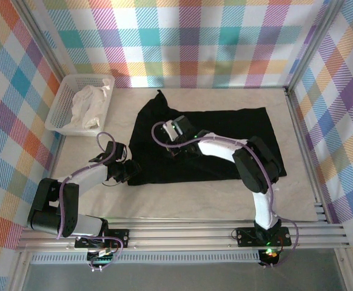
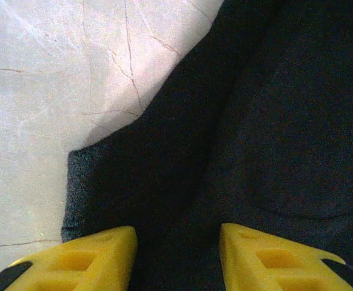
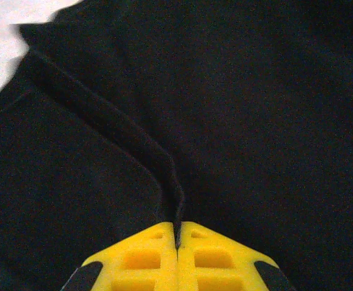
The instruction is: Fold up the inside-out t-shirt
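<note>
Right end effector (image 3: 177, 233): yellow fingers were pressed together, clamped on a raised crease of the t-shirt (image 1: 237, 124); the crease ran from the fingertips up and to the left across the dark fabric.
Left end effector (image 2: 178, 239): yellow fingers stood apart, low over the t-shirt's near-left edge, with dark fabric showing in the gap; whether they touched the fabric could not be told.
Place of the t-shirt: it lay black and mostly flat on the middle of the worktop (image 1: 194, 200), with a pointed flap sticking out at its far-left corner.
Right arm: it reached from the near right across the t-shirt to its left half.
Left arm: it lay low along the near left, its wrist at the t-shirt's left edge.
Far-left corner: a white basket (image 1: 55, 109) sat well apart from the t-shirt and held a crumpled white cloth (image 1: 90, 104).
Surface: the worktop was pale, with thin crack-like lines beside the fabric's edge.
</note>
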